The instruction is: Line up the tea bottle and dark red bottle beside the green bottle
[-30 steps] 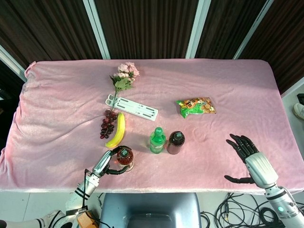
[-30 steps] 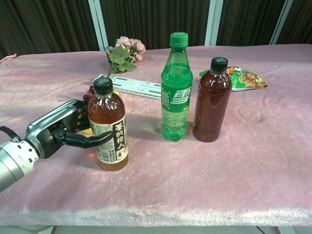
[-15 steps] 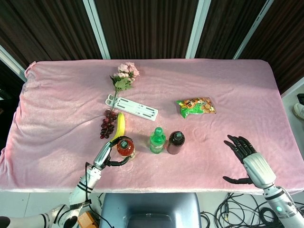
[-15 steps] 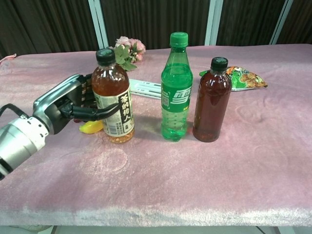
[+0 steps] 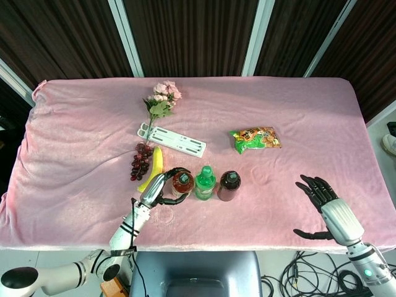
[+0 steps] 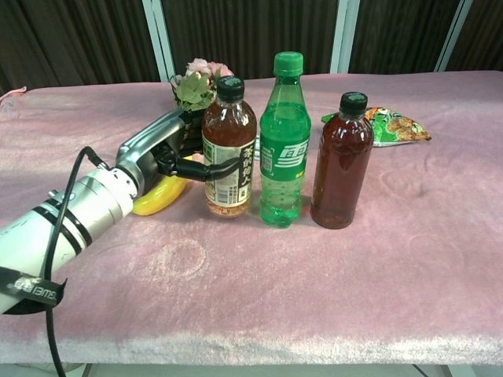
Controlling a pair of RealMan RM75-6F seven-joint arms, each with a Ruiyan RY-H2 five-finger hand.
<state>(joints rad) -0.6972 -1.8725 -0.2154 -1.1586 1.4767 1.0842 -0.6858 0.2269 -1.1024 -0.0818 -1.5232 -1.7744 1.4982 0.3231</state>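
My left hand (image 6: pixel 169 153) (image 5: pixel 158 189) grips the amber tea bottle (image 6: pixel 228 149) (image 5: pixel 181 183) around its label, holding it upright just left of the green bottle (image 6: pixel 284 141) (image 5: pixel 205 182). I cannot tell whether its base touches the cloth. The dark red bottle (image 6: pixel 341 162) (image 5: pixel 229 185) stands upright right of the green one, a small gap apart. My right hand (image 5: pixel 323 199) hovers open near the table's front right edge, far from the bottles; the chest view does not show it.
A banana (image 5: pixel 153 169) (image 6: pixel 157 196) and dark grapes (image 5: pixel 140 160) lie behind my left hand. Pink flowers (image 5: pixel 162 99), a white slotted strip (image 5: pixel 173 140) and a green snack bag (image 5: pixel 255 138) lie farther back on the pink cloth (image 5: pixel 80 142).
My left hand has carried the tea bottle from the front edge rightward and away from me, up beside the green bottle. The right hand barely shifted.
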